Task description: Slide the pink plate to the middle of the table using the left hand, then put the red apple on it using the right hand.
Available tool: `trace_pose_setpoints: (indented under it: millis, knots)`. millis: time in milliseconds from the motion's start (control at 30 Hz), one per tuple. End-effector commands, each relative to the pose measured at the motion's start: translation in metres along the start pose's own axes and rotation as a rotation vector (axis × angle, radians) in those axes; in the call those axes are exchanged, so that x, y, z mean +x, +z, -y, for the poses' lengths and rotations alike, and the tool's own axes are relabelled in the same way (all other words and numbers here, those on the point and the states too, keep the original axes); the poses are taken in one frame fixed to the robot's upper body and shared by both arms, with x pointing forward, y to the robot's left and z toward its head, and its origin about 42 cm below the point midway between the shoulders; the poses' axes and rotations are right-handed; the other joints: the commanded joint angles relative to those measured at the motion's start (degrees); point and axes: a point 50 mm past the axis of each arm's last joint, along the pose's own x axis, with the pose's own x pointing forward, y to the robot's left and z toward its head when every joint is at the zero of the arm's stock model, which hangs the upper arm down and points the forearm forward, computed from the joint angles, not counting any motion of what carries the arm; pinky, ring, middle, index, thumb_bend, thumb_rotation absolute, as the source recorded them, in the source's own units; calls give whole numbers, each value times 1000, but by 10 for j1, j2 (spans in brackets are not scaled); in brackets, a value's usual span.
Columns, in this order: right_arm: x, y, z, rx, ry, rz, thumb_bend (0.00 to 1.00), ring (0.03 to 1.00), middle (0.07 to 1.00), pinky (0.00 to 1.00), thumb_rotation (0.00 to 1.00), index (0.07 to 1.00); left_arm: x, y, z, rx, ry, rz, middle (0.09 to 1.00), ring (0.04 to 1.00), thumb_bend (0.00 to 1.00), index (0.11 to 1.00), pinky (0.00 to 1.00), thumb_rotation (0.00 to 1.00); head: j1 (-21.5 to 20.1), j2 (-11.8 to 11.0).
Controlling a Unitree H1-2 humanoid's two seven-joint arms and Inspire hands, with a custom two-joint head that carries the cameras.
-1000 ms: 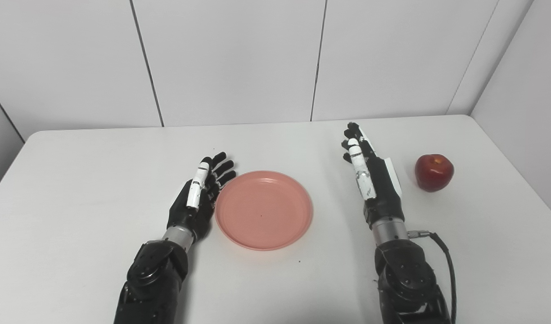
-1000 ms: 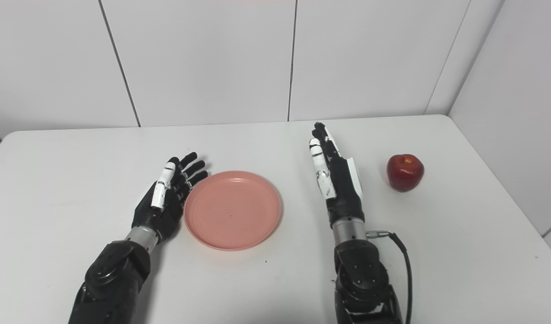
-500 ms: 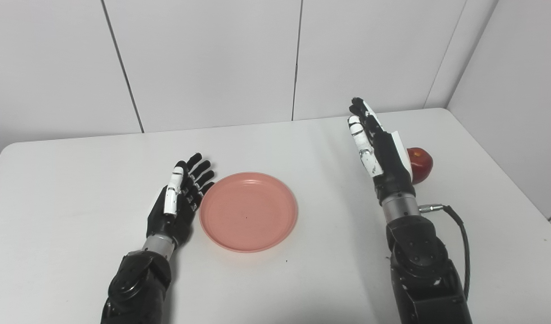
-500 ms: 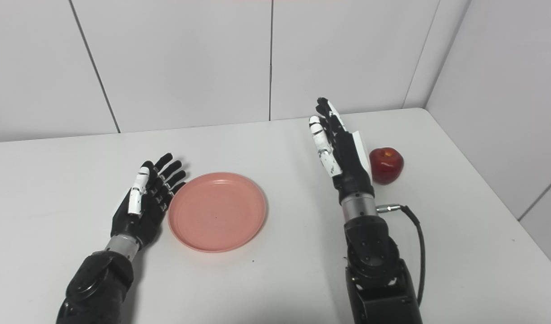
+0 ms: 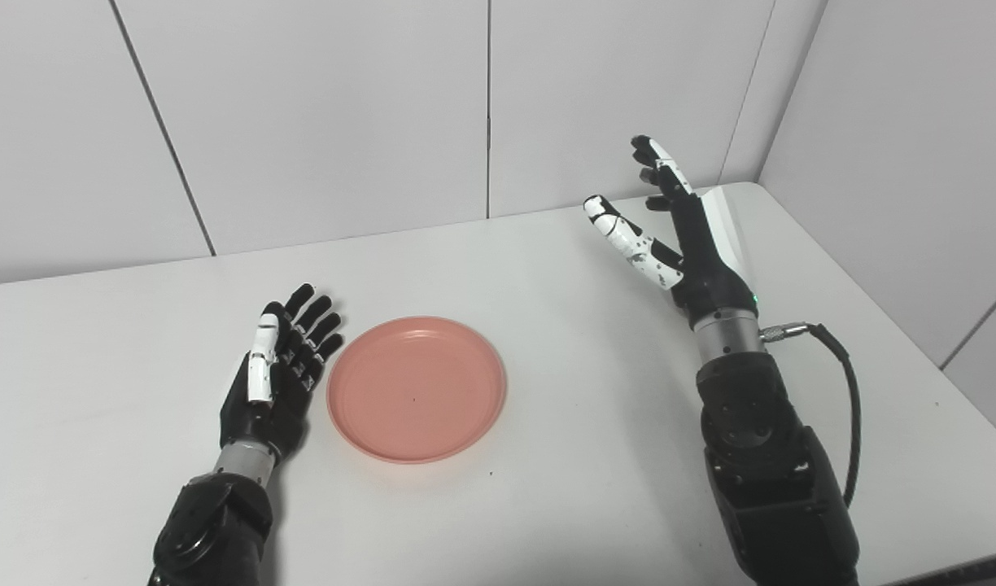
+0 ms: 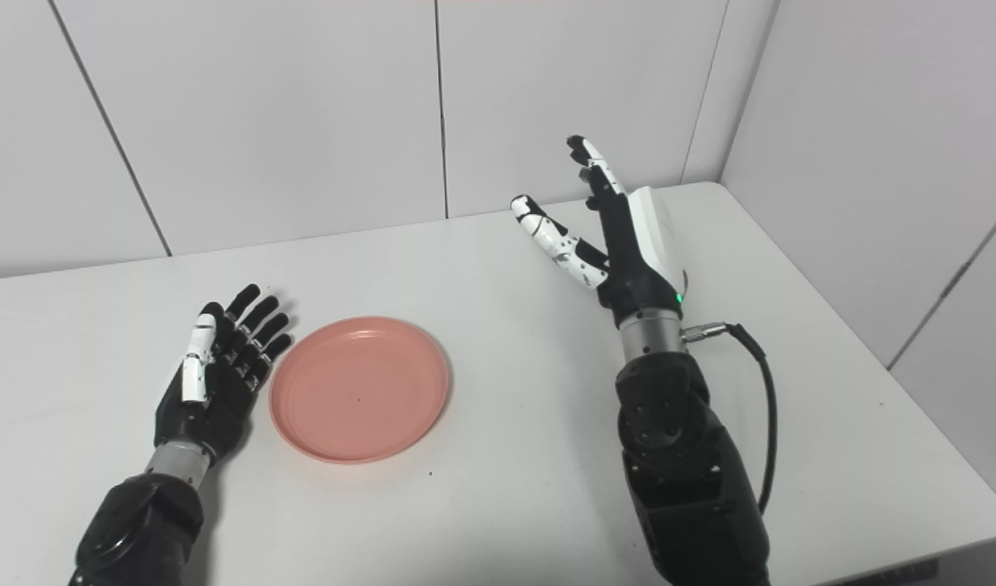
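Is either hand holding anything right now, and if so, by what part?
Nothing is held. The left hand lies open beside the plate; the right hand is raised, fingers spread and empty.

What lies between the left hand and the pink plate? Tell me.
Nothing lies there. The left hand rests open beside the pink plate, its fingertips close to the rim, with only a thin strip of bare white table between them, shown in both eye views.

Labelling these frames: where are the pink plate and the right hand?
pink plate (image 5: 417, 391): left eye view, centre of its bare inside.
right hand (image 6: 628, 244): right eye view, dark palm edge below the fingers.
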Motion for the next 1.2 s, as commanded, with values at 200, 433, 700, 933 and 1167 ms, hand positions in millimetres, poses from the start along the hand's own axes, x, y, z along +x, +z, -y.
trace_pose_setpoints:
  millis: [200, 433, 700, 933, 1167]
  knots:
    - [11, 16, 34, -99, -140, 65, 827, 852, 889, 747, 573, 934, 0, -6, -10, -10, 16, -30, 902, 900, 369, 886, 907, 1000, -10, -5]
    - [15, -1, 50, -216, -174, 2, 919, 842, 903, 692, 586, 950, 1, -8, -14, -12, 9, -29, 904, 901, 374, 892, 902, 1000, -15, -6]
    - [17, -22, 57, -231, -177, -52, 997, 881, 927, 761, 546, 964, 2, -8, -16, -13, 9, -29, 905, 901, 374, 894, 905, 1000, -18, -6]
    - [18, -41, 58, -266, -164, -101, 1000, 889, 934, 759, 554, 976, 1, -8, -18, -22, 10, -31, 906, 900, 370, 896, 907, 1000, -21, -4]
    - [21, -62, 53, -292, -140, -142, 1000, 874, 926, 730, 571, 973, 1, -7, -21, -22, 10, -28, 900, 896, 371, 893, 905, 1000, -23, 1]
